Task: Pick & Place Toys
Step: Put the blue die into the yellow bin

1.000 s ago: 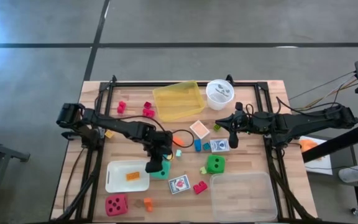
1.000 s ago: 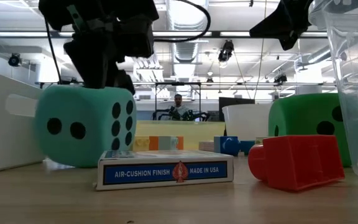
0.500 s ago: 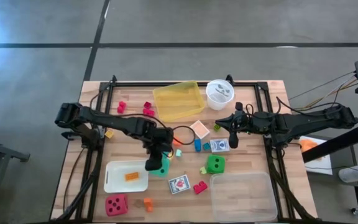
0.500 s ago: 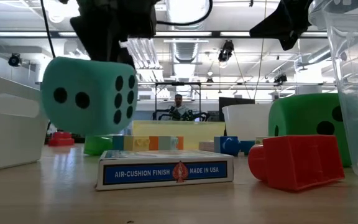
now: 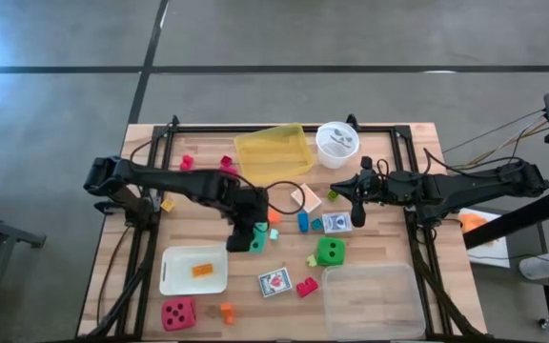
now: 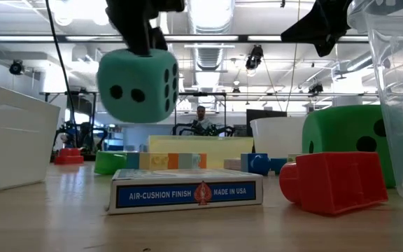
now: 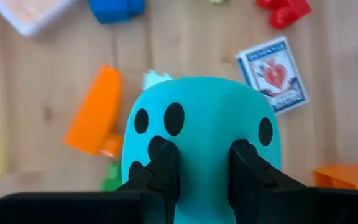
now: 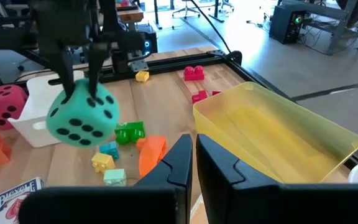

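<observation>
Teal dice [image 6: 138, 85] aloft, clear of table

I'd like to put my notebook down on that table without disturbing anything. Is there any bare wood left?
Yes: the near left corner beside the red die, and the strip between the pink blocks and the white tray. The middle, around the card box and green die, is crowded.

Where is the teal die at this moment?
The teal die hangs above the table, held by the left gripper, left of centre in the high view, between the white tray and the green die.
</observation>
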Tool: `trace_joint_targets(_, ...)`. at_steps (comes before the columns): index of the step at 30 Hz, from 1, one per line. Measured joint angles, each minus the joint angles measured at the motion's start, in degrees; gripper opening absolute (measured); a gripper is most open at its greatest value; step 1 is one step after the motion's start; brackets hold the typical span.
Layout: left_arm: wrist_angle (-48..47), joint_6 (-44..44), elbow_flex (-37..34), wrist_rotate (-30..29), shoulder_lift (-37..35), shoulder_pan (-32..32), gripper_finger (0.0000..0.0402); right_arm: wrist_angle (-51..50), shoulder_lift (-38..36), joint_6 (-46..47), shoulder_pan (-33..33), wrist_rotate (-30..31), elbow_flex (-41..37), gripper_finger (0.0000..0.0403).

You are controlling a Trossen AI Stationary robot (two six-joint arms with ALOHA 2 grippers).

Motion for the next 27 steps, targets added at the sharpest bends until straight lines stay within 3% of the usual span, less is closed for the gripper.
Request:
trace_joint_targets(5, -2.83, 0.54, 4.50, -7.32, -0.02, 0.09, 0.0090, 0.02, 0.02, -0.01, 0.00, 0.00, 0.00, 0.0020)
trace_joint_targets(13, -5.44, 0.68, 8.58, -25.35, -0.07, 2.81, 0.0089, 0.01, 0.02, -0.01, 0.00, 0.00, 0.00, 0.0020)
trace_joint_targets(27, -4.79, 6.37, 8.57, -36.51, -0.07, 13.07, 0.0087, 0.02, 0.02, -0.16, 0.02, 0.00, 0.00, 0.0020)
